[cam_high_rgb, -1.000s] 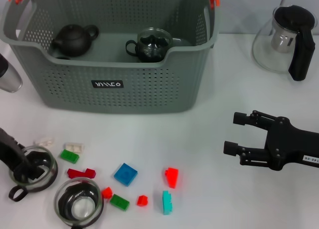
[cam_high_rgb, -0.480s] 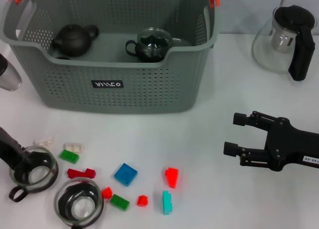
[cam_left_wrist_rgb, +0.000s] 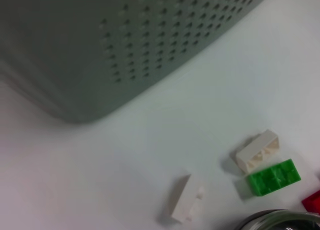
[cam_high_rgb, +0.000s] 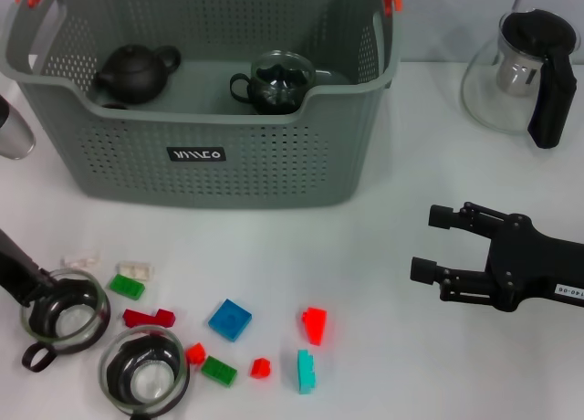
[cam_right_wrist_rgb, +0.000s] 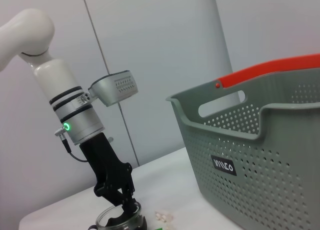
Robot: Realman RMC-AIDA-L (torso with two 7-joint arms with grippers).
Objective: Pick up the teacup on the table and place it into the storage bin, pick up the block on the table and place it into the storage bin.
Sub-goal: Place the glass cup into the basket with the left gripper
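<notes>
My left gripper (cam_high_rgb: 38, 299) is at the front left of the table, shut on the rim of a glass teacup (cam_high_rgb: 64, 317); it also shows in the right wrist view (cam_right_wrist_rgb: 122, 202), down on that cup (cam_right_wrist_rgb: 117, 221). A second glass teacup (cam_high_rgb: 144, 372) stands beside it. Loose blocks lie nearby: blue (cam_high_rgb: 230, 319), red (cam_high_rgb: 315, 324), teal (cam_high_rgb: 306, 370), green (cam_high_rgb: 127, 286). The grey storage bin (cam_high_rgb: 196, 155) stands at the back and holds a dark teapot (cam_high_rgb: 135, 71) and a glass teacup (cam_high_rgb: 274, 80). My right gripper (cam_high_rgb: 429, 245) is open and empty at the right.
A glass teapot with a black handle (cam_high_rgb: 520, 73) stands at the back right. My left wrist camera is at the left edge. In the left wrist view, white blocks (cam_left_wrist_rgb: 257, 150) and a green block (cam_left_wrist_rgb: 274, 176) lie before the bin wall (cam_left_wrist_rgb: 125, 45).
The left gripper has drawn back slightly toward the left edge, and the teacup it holds has shifted a little. The right arm has not moved.
</notes>
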